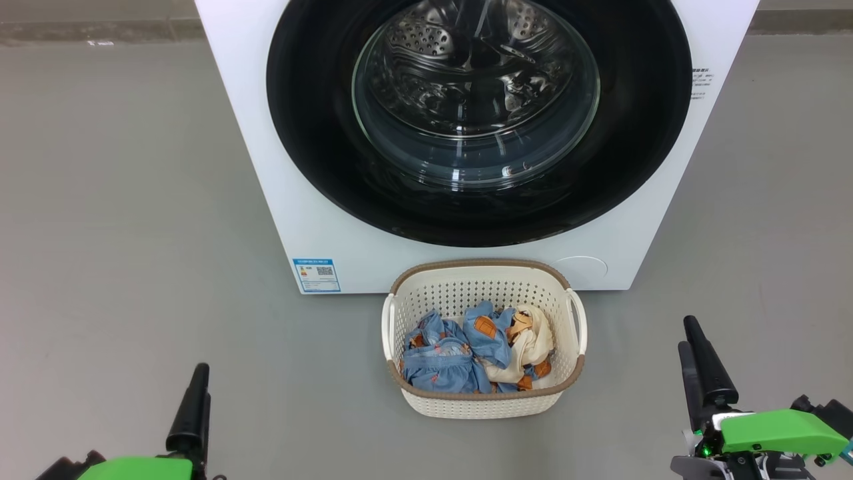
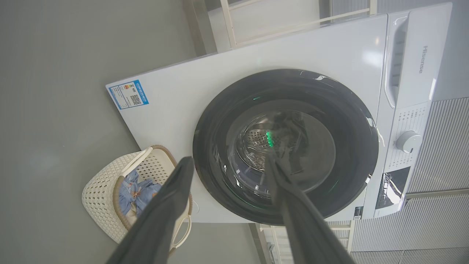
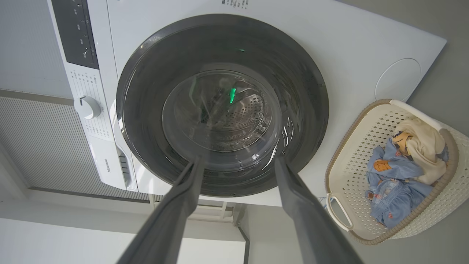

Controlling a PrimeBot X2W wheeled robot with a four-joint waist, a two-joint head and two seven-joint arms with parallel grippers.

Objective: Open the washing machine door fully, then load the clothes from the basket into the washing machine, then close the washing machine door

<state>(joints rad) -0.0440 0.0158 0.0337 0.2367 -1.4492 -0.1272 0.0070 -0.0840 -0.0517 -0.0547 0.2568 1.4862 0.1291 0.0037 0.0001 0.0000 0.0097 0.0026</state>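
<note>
Both spread wide and empty, our left pincer (image 2: 230, 161) and, past the clothes (image 1: 453, 353) lying in the basket (image 1: 466, 407) before the closed washing machine door (image 1: 313, 120), our right pincer (image 1: 690, 337) are hanging back: we are judging the door comes first.

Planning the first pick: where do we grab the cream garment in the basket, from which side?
Pinch the cream garment at its raised bunched fold, straight down from above. The basket walls close off every side, and it sits high at the pile's right, partly over the blue clothes, so it likely lifts free.
</note>
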